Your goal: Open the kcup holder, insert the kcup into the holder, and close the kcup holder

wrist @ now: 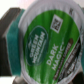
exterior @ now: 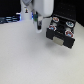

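The kcup [wrist: 47, 42] fills the wrist view, its round green lid with white lettering facing the camera and sitting very close between my fingers. My gripper [exterior: 39, 26] hangs just off the kcup holder's side toward the exterior view's left, shut on the kcup. In the exterior view the kcup itself is too small and hidden to make out. The kcup holder [exterior: 61, 35] is a black box at the exterior view's right. Round pod slots show on its upper side, and a pale handle [exterior: 60, 42] shows on its front.
Several pods [exterior: 67, 24] sit in the holder's round slots. Dark and blue clutter [exterior: 7, 20] lines the back edge at the exterior view's left. The white table [exterior: 30, 60] spreads in front of the arm and holder.
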Robot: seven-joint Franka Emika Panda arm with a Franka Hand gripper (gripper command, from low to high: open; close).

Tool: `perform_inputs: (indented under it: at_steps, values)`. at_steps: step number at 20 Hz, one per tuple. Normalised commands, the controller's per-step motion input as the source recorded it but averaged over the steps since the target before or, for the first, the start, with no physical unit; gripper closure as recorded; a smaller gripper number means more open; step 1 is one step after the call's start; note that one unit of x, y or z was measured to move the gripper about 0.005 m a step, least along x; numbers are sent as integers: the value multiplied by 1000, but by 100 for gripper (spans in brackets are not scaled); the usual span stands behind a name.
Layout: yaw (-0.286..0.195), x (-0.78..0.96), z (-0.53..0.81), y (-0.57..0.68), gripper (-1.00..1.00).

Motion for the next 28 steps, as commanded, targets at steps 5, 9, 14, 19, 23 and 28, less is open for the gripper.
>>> perform_inputs:
  at_steps: [5, 9, 14, 19, 23, 28]
  values:
    - [40, 412, 624, 575, 100]
    - [31, 385, 532, 601, 100]
    - [27, 326, 400, 619, 100]
    - [24, 158, 137, 649, 100]
    - [31, -13, 0, 648, 100]
    - [38, -34, -21, 611, 100]
